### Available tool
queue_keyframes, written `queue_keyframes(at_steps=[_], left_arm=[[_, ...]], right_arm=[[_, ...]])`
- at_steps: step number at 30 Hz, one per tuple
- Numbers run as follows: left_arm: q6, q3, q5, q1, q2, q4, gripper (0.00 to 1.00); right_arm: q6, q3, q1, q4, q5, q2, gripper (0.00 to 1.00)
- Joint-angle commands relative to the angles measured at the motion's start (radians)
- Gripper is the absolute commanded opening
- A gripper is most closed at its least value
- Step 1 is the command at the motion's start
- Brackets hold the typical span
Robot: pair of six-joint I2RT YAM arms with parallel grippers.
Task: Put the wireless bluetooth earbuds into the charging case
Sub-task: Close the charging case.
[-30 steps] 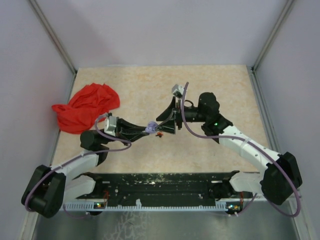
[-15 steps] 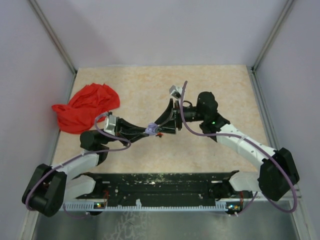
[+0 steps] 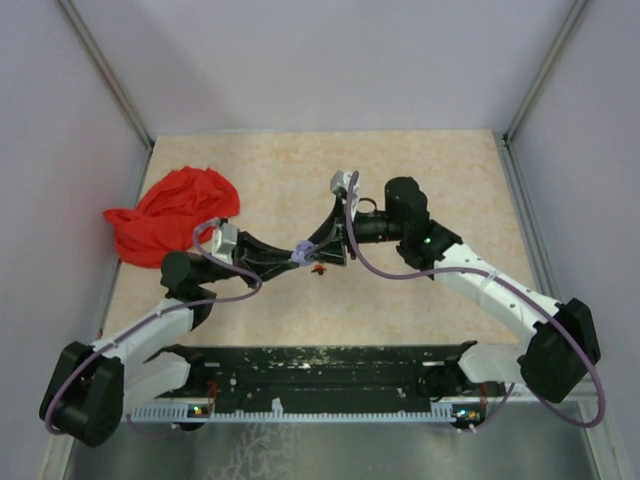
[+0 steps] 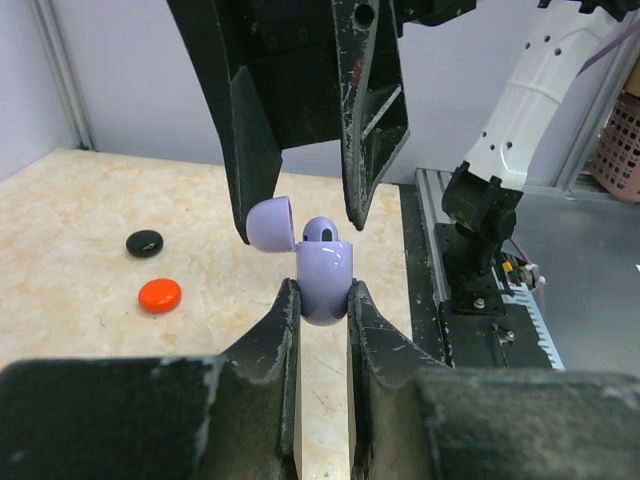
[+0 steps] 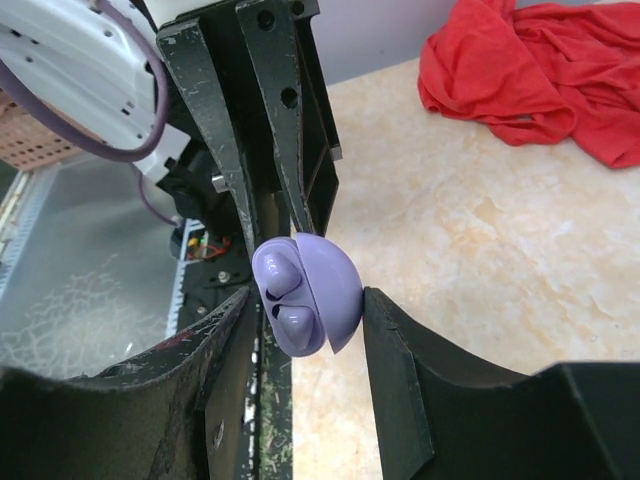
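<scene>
Your left claw (image 4: 322,292) clamps the lilac charging case (image 4: 326,272) mid-frame, lid flipped open; right claw (image 4: 303,228) straddles the lid, closing.

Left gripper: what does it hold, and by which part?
The purple charging case, clamped by its lower half between the fingers of the left gripper.

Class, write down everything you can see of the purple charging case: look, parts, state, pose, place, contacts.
The charging case is small, rounded and lilac, seemingly glossy plastic. Its body lies sideways, clamped between the fingertips of the left gripper, above the table. The hinged lid is swung open to one side. Lilac moulded shapes show inside; what they are is unclear. The right gripper straddles the lid, jaws apart, one finger seemingly touching it.
</scene>
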Motion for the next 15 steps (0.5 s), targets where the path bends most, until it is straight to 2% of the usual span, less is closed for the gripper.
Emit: queue_keyframes(at_steps=[1,9,12,15], left_arm=[[0.071,0.039,-0.169,0.015,0.004,-0.147,0.0],[0.121,0.086,-0.25,0.015,0.004,-0.329,0.0],[0.12,0.089,-0.247,0.015,0.009,-0.339,0.0],[0.128,0.087,-0.227,0.016,0.006,-0.327,0.0]], right_arm=[[-0.054,0.045,0.073,-0.075,-0.13,-0.064,0.46],[-0.096,0.042,0.073,-0.117,-0.139,-0.096,0.46],[-0.103,0.04,0.073,-0.12,-0.143,-0.095,0.46],[-0.115,0.036,0.071,-0.139,-0.042,-0.104,0.46]])
